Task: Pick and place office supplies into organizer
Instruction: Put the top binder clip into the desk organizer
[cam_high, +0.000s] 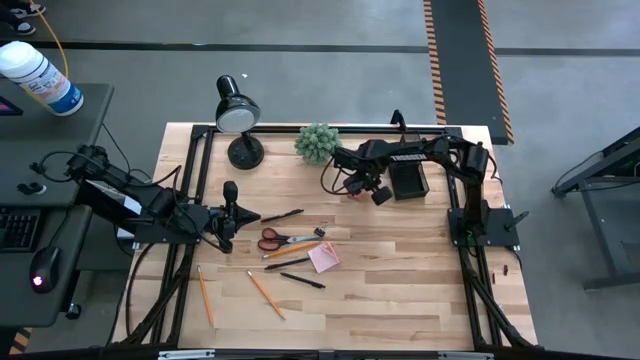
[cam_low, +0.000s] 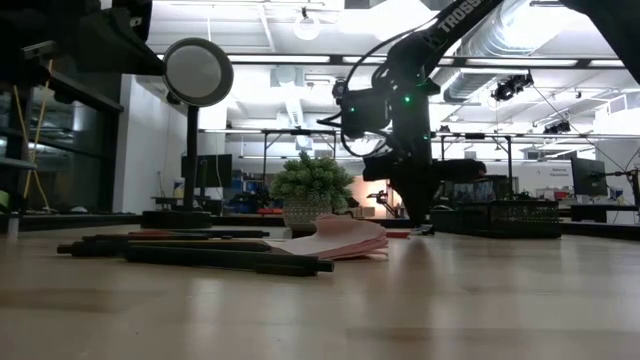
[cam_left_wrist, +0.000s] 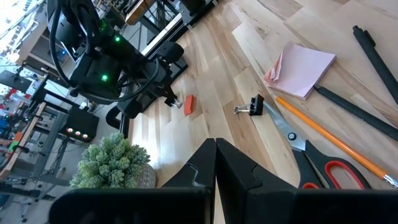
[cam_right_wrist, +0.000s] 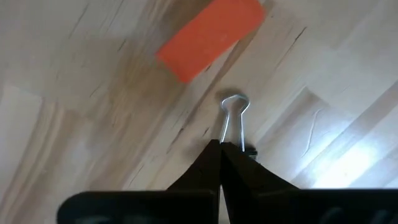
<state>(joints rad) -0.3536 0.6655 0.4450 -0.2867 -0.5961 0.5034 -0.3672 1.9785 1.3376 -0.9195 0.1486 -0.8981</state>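
Right claw (cam_right_wrist: 219, 149) pinched shut, empty, just above a small clip (cam_right_wrist: 234, 115), low over the worktop (cam_high: 400, 290) just beside the organizer (cam_high: 408, 180) at upper centre-right; red piece (cam_right_wrist: 211, 37) lies just past it. Left claw (cam_left_wrist: 216, 155) shut, empty, waiting at centre-left. Early stage by my read: scissors (cam_high: 285, 239), pink pad (cam_high: 323, 258), pencils (cam_high: 266, 294), pens (cam_high: 300, 280) and another clip (cam_left_wrist: 255, 106) all still loose mid-frame; organizer contents can't be told. Readable text: "TROSS" on the arm (cam_low: 465, 15); bottle label illegible.
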